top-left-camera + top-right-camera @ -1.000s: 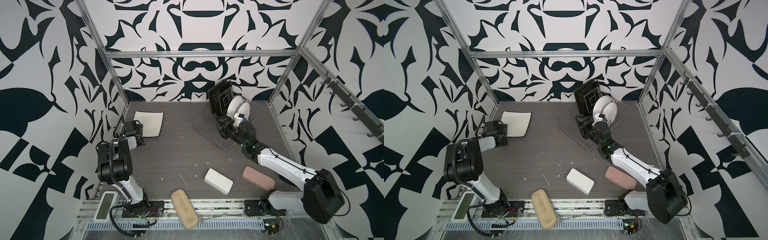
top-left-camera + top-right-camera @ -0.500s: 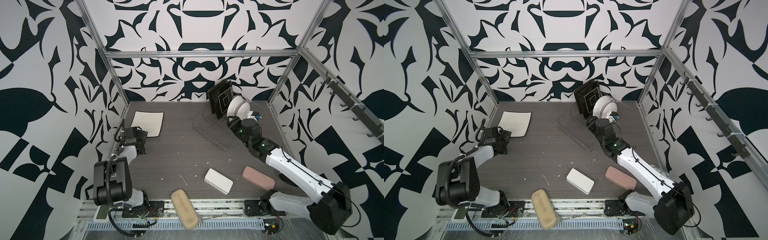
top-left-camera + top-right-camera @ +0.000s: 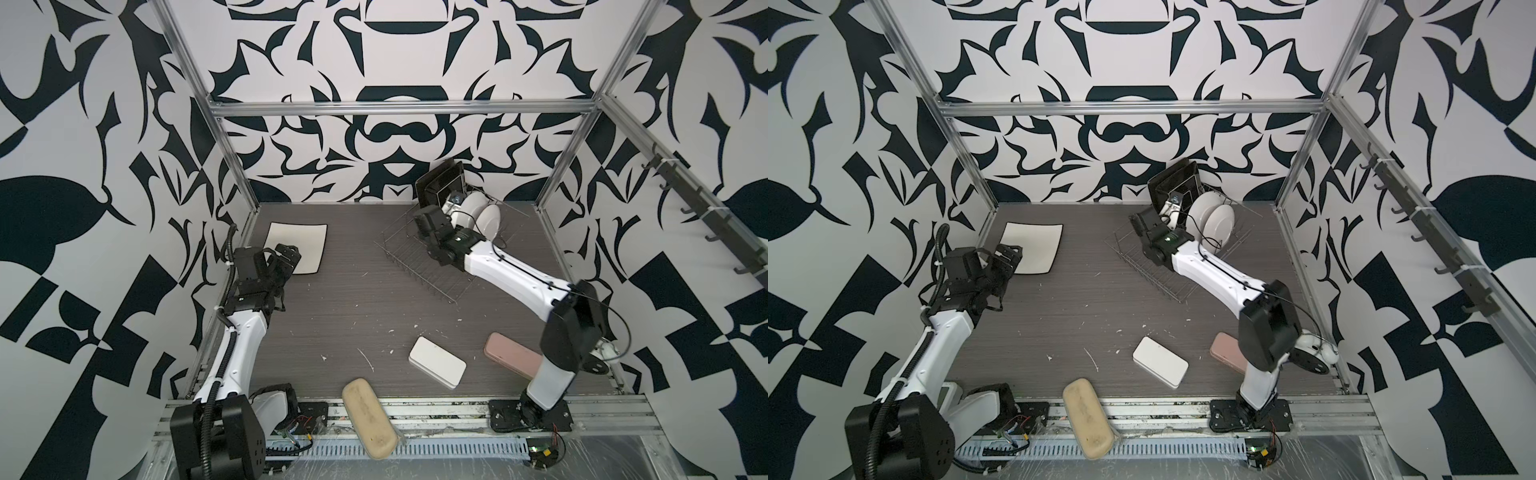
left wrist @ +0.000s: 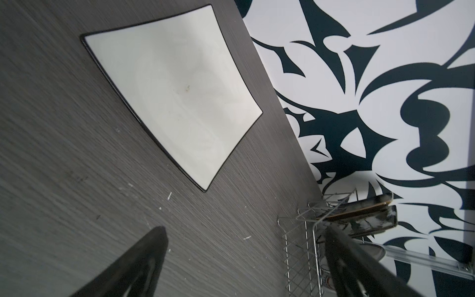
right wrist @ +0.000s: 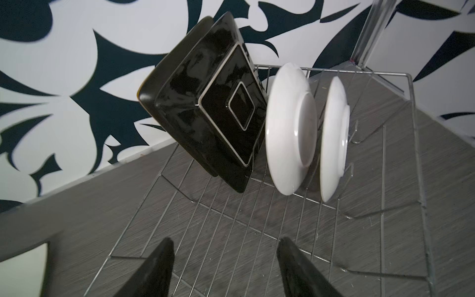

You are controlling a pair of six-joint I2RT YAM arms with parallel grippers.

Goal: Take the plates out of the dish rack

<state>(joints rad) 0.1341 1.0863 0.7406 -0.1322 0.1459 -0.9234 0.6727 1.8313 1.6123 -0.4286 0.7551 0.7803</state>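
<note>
The left gripper hangs spread wide and empty just beside the large white square plate with a thin dark rim, which lies flat on the grey wood-grain tabletop. Further right, the silver wire dish rack holds two glossy black square plates leaning on edge at its far end. Beside them stand two smaller round white plates, undersides showing. The right gripper hovers over the rack's bare wires, parted, gripping nothing.
</note>
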